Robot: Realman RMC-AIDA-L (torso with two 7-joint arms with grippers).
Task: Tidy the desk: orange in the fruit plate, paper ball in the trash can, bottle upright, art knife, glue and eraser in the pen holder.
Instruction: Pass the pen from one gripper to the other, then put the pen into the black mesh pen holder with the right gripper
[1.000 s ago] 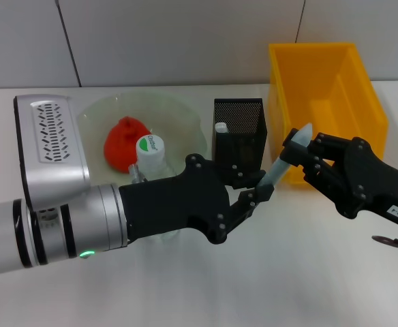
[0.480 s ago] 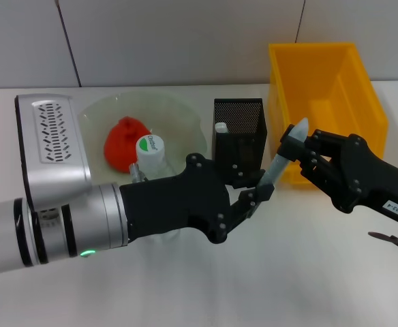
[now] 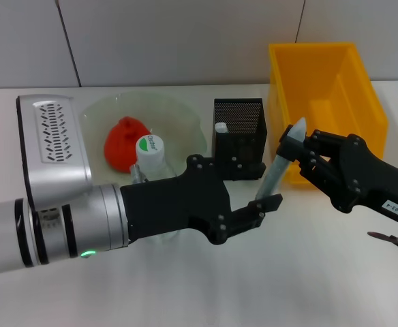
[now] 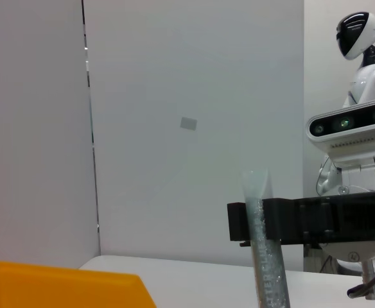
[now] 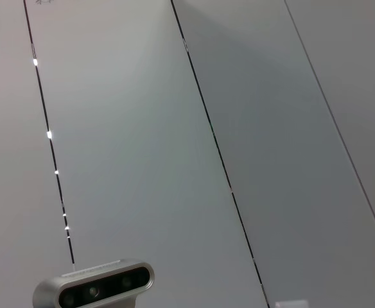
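The art knife (image 3: pixel 279 163), a pale translucent stick, slants in the air between the pen holder (image 3: pixel 238 131) and the yellow trash can (image 3: pixel 322 88). My right gripper (image 3: pixel 298 146) is shut on its upper part. My left gripper (image 3: pixel 267 184) is open around its lower end, one finger (image 3: pixel 268 203) dropped below it. In the left wrist view the art knife (image 4: pixel 264 256) stands upright with the right gripper (image 4: pixel 309 219) behind it. A white glue stick (image 3: pixel 221 127) stands in the pen holder. The orange (image 3: pixel 126 142) lies in the glass fruit plate (image 3: pixel 178 112). The bottle (image 3: pixel 150 148) stands upright. Paper ball and eraser are out of view.
My left arm (image 3: pixel 56 204) fills the near left of the desk and hides part of the plate. The trash can (image 4: pixel 59 285) also shows in the left wrist view. The right wrist view shows only wall panels and a camera head.
The left gripper has opened: its lower finger dropped away from the art knife's lower end. The right gripper keeps its hold and has barely moved.
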